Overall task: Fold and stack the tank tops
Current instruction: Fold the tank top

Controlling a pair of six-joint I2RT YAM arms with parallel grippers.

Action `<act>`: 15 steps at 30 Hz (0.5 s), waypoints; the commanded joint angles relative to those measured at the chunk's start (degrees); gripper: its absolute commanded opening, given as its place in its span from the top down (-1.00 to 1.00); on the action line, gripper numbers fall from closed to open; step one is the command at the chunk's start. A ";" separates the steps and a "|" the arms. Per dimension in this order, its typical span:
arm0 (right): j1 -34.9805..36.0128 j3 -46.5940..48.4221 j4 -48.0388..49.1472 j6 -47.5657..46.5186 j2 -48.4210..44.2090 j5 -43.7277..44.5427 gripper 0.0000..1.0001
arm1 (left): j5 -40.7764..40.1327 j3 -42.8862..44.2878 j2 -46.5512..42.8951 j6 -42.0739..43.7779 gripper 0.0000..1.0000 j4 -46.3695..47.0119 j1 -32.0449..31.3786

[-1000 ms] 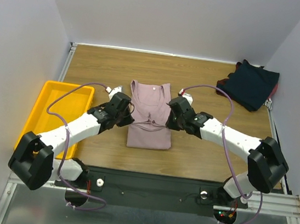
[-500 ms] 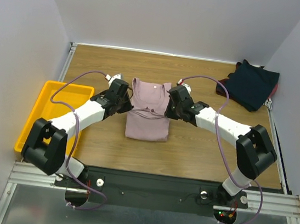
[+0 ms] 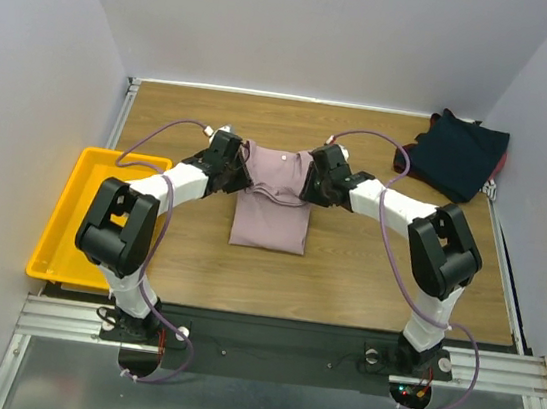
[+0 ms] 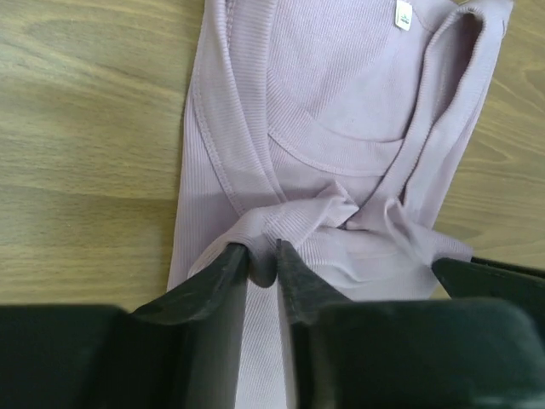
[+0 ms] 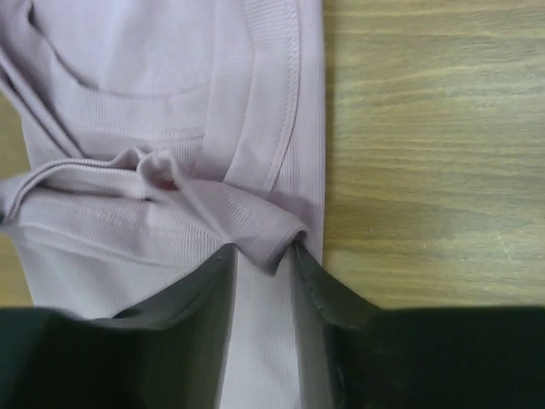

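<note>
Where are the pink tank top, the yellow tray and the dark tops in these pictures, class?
pink tank top (image 3: 269, 226): overhead view, its folded lower body.
yellow tray (image 3: 61, 227): overhead view, its bare floor.
dark tops (image 3: 458, 156): overhead view, middle of the pile.

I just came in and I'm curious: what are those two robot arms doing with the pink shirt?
They are folding it. The left gripper and the right gripper each pinch a bunched bit of the pink tank top, which lies partly folded on the wooden table. A pile of dark tank tops sits at the far right corner, and a yellow tray sits on the left.
</note>
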 commanded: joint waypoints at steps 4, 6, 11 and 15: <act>-1.25 5.16 2.96 -2.86 -1.26 0.25 -0.36 | -4.58 2.03 -5.82 -1.08 -0.11 2.41 0.57; -1.17 6.31 2.96 -3.74 -2.06 0.60 -0.47 | -5.31 2.65 -7.23 -0.90 -0.16 1.61 0.66; -0.99 4.56 2.61 -4.54 -6.53 -0.53 -0.53 | -7.34 1.95 -12.42 -0.90 -0.32 -1.91 0.66; 1.11 -3.78 2.61 -2.18 -12.49 -0.02 -0.51 | -5.94 -6.01 -17.24 -3.35 -0.27 -3.40 -0.04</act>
